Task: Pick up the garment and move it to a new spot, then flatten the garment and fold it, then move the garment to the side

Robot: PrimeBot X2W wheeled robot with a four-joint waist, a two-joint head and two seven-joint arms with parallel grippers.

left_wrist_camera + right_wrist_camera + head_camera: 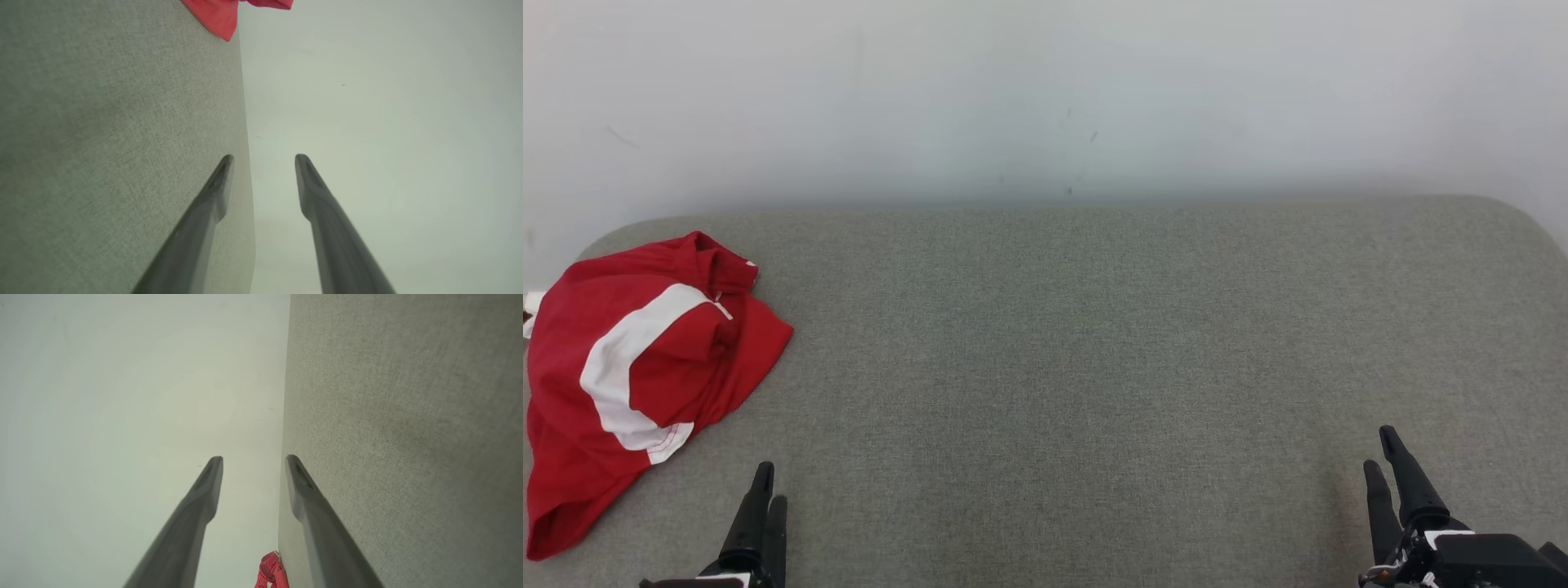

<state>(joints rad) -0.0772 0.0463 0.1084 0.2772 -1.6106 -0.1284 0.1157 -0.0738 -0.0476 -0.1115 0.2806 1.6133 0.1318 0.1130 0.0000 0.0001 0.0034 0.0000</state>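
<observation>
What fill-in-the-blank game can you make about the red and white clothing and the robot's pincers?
1. The crumpled red cloth garment has a broad stripe coloured ____.
2. It lies on the ____ side of the grey fabric surface, by the robot's own sides.
3. The dark two-fingered left pincer and right pincer are both ____, holding nothing.
4. The garment lies nearer the ____ pincer.
Missing words: white; left; open; left.
</observation>
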